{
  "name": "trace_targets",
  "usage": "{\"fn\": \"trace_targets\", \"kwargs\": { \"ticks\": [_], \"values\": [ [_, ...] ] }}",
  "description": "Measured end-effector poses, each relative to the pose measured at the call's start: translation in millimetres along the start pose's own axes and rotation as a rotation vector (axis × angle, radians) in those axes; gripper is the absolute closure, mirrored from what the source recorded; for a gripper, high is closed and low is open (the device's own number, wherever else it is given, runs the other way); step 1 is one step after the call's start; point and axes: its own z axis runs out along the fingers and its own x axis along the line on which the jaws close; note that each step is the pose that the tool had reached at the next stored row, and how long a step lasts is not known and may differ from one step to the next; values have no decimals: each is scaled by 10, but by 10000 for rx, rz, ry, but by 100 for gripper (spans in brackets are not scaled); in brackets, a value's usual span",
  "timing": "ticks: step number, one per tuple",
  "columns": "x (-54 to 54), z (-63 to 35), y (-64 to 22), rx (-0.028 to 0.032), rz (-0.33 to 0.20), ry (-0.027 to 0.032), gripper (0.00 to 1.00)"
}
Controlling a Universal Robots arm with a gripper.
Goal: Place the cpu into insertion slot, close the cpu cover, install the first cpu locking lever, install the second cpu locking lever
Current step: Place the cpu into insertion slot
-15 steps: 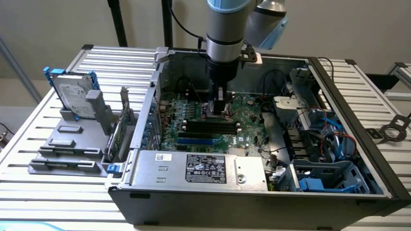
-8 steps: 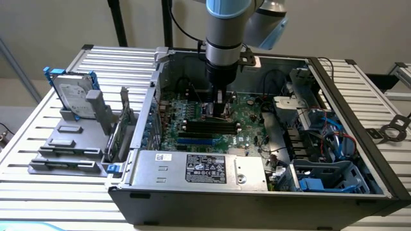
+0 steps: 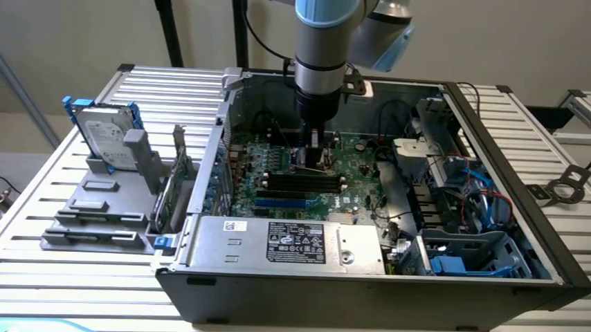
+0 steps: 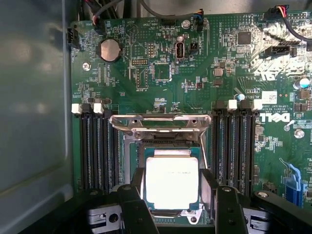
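Black fingers [image 4: 134, 204] of the gripper [image 4: 172, 178] close on two opposite edges of the cpu [image 4: 172, 183], gripping it. Around the hand stands an open computer case [image 3: 369, 299], its green motherboard [image 4: 161, 73] spread beneath. Long black memory slots [image 4: 95, 151] flank the hand on both sides. Just beyond the fingers, the cpu cover [image 4: 161, 122] stands raised. Directly under the hand lies the insertion slot [image 4: 168, 145]; whether the cpu sits in it or just above cannot be told.

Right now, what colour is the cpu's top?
Silvery white; the cpu shows best in the wrist view.
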Motion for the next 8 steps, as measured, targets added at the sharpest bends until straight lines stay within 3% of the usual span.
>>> {"fn": "trace_targets", "kwargs": {
  "ticks": [8],
  "values": [
    [35, 80, -14, -4, 50, -2, 46]
  ]
}}
